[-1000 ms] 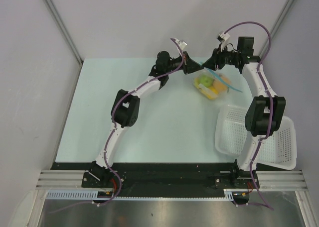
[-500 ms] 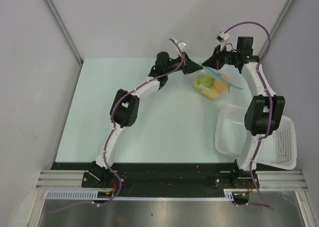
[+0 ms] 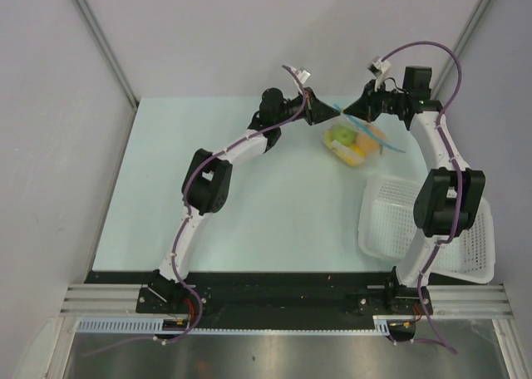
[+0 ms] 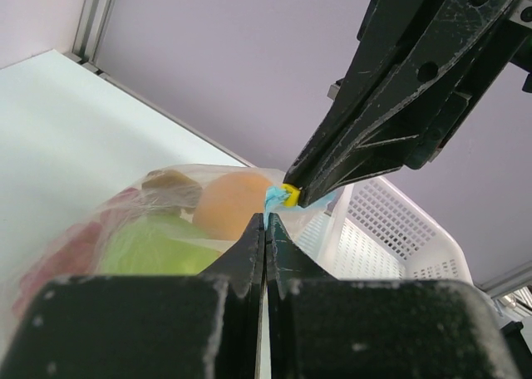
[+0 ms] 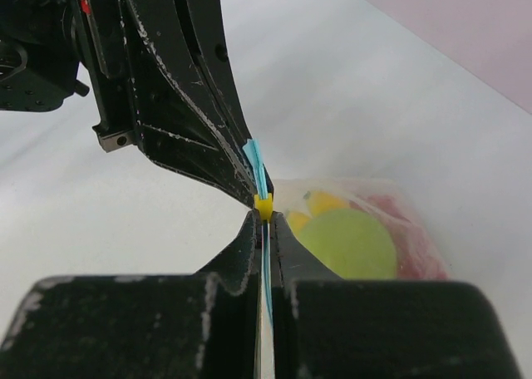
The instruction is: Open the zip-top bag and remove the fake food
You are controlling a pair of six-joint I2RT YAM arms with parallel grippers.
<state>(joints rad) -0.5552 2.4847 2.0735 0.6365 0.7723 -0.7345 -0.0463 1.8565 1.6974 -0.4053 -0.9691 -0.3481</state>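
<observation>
The clear zip-top bag (image 3: 356, 144) hangs above the far table, held by its blue zip strip (image 3: 366, 131). Inside are fake fruits: a green apple (image 3: 341, 135), an orange (image 4: 231, 204), yellow pieces (image 5: 324, 203) and a red cluster (image 5: 397, 221). My left gripper (image 3: 334, 110) is shut on the strip's left end (image 4: 273, 198). My right gripper (image 3: 347, 110) faces it tip to tip, shut on the strip at its yellow slider (image 5: 263, 204). The slider also shows in the left wrist view (image 4: 290, 194).
A white perforated basket (image 3: 391, 221) lies tilted at the near right, partly under the right arm; its wall shows in the left wrist view (image 4: 391, 238). Grey walls close the table on the far and side edges.
The right arm's wrist has moved to the right and slightly nearer while its fingertips stay at the strip. The bag and the left gripper have barely moved.
</observation>
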